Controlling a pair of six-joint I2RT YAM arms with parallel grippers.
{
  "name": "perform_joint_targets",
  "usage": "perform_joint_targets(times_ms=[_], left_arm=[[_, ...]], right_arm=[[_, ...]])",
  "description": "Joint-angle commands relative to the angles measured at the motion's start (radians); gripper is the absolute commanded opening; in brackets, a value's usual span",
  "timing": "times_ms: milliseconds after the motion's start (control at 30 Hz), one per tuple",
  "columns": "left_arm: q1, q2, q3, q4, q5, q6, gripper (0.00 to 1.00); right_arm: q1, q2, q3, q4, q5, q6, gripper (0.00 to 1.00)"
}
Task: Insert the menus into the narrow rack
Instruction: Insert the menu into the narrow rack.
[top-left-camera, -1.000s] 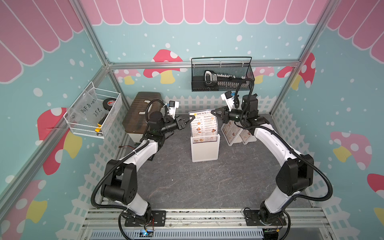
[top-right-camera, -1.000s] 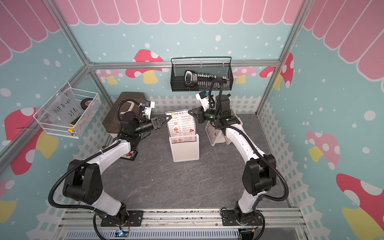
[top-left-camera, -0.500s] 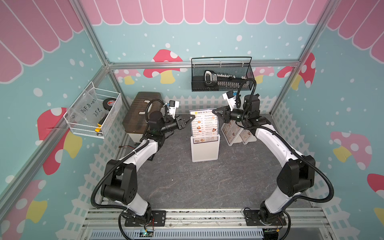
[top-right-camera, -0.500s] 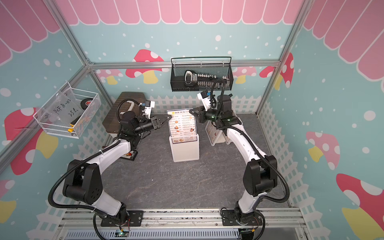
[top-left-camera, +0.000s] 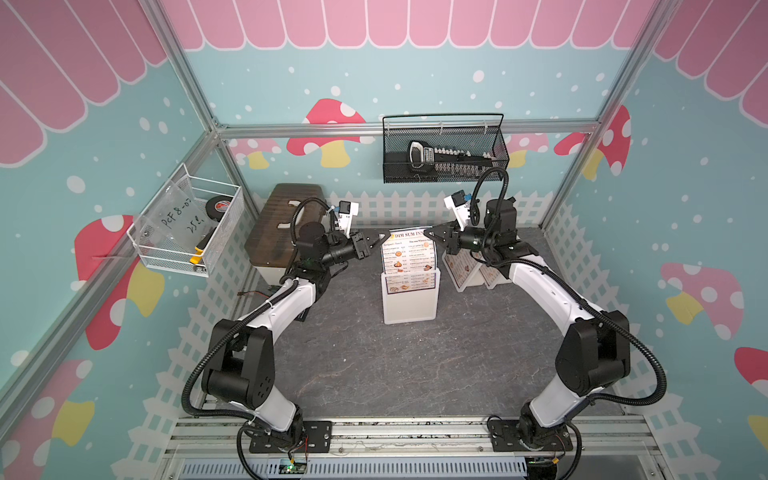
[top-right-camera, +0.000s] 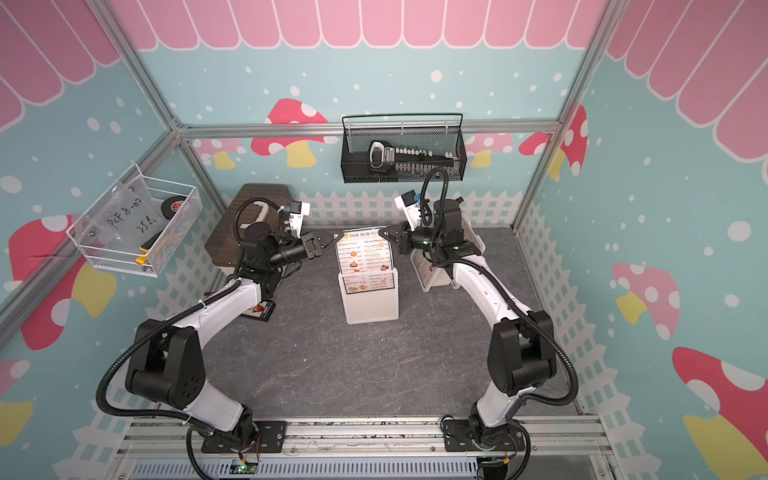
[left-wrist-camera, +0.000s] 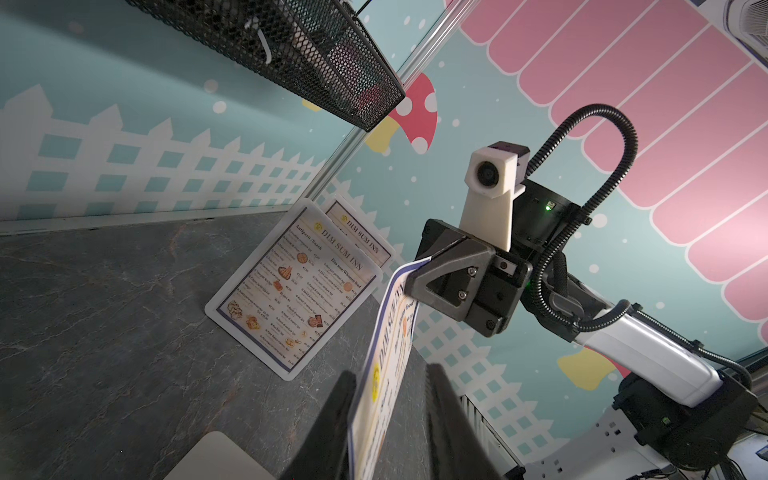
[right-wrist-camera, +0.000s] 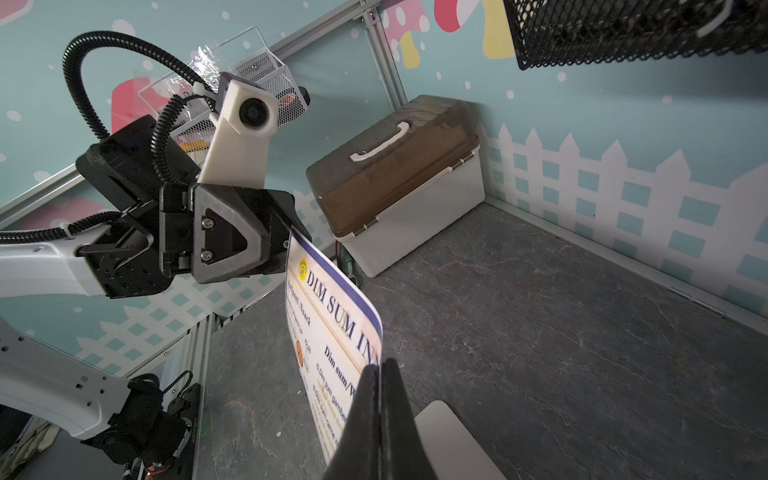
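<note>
One of the menus (top-left-camera: 409, 253) (top-right-camera: 363, 253) stands upright in the white narrow rack (top-left-camera: 409, 305) (top-right-camera: 370, 305) at mid table, its upper half sticking out. My right gripper (top-left-camera: 430, 231) (right-wrist-camera: 380, 368) is shut on its top right corner. My left gripper (top-left-camera: 381, 239) (left-wrist-camera: 390, 372) is open around the top left corner of this menu (left-wrist-camera: 386, 357). One finger (left-wrist-camera: 340, 399) lies against the sheet and the other finger (left-wrist-camera: 440, 399) stands apart. Two more menus (left-wrist-camera: 291, 286) (left-wrist-camera: 361, 232) stand in slanted white holders behind the right arm.
A white box with a brown lid (top-left-camera: 282, 224) (right-wrist-camera: 399, 174) sits at the back left. A black mesh basket (top-left-camera: 444, 153) hangs on the back wall above the rack. A white wire basket (top-left-camera: 187, 224) hangs on the left wall. White picket fencing rings the grey table (top-left-camera: 407, 365).
The left jaws have narrowed a little round the menu's corner. The menu sits slightly lower in the rack. Both arms have barely moved.
</note>
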Motion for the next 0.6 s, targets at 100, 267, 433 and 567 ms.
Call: perform_joint_targets(times_ms=[100,267,433,567], left_arm=[[0.001,-0.011,0.000,0.012,0.017,-0.002,0.27],[0.001,-0.024,-0.020,-0.004,0.022,0.011,0.26],[0.001,-0.036,-0.040,-0.006,0.023,0.020,0.26],[0.001,-0.038,-0.044,-0.009,0.023,0.021,0.25]], right_arm=[[-0.005,-0.047,-0.038,0.060,-0.014,0.010,0.00],[-0.005,-0.055,-0.056,0.069,-0.015,0.013,0.00],[-0.006,-0.053,-0.066,0.081,-0.019,0.018,0.00],[-0.005,-0.051,-0.077,0.097,-0.023,0.028,0.00]])
